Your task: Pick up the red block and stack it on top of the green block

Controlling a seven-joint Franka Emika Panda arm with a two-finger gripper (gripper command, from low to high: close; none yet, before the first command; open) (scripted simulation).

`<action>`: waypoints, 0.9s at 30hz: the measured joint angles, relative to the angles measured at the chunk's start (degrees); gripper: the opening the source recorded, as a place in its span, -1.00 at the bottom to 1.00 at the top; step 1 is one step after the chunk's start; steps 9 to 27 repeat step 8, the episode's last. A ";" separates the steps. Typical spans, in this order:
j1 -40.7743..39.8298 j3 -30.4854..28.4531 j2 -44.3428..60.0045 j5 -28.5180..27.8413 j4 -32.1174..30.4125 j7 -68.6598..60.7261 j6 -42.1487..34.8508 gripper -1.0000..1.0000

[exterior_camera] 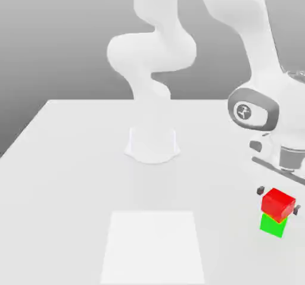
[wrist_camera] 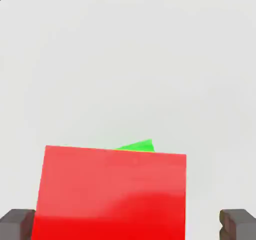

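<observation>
Exterior view: small matte bright red cube (exterior_camera: 278, 201) sits on the matching bright green cube (exterior_camera: 272, 226), slightly skewed. Jaws stand apart, clear of its sides. Looks rigid, light, smooth; I'd grip opposite flat faces.

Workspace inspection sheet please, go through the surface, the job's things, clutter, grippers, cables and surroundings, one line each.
Surface: pale table with a lighter square patch near the front.
Job's things: red block sits on top of the green block, turned slightly askew, at the exterior view's right.
Clutter: nothing seen.
Grippers: gripper directly over the stack, jaws open and clear of the red block's sides in the hand view.
Cables: nothing seen.
Surroundings: plain grey backdrop; arm base at the table's middle.
</observation>
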 joint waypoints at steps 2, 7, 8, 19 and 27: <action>-0.99 1.53 -2.36 3.11 -0.12 -2.25 -1.71 1.00; -2.10 4.04 -8.28 10.25 -0.57 -7.41 -6.37 1.00; -2.02 4.27 -9.30 11.38 -0.70 -8.22 -7.25 1.00; -2.02 4.27 -9.30 11.38 -0.70 -8.22 -7.25 1.00; -2.02 4.27 -9.30 11.38 -0.70 -8.22 -7.25 1.00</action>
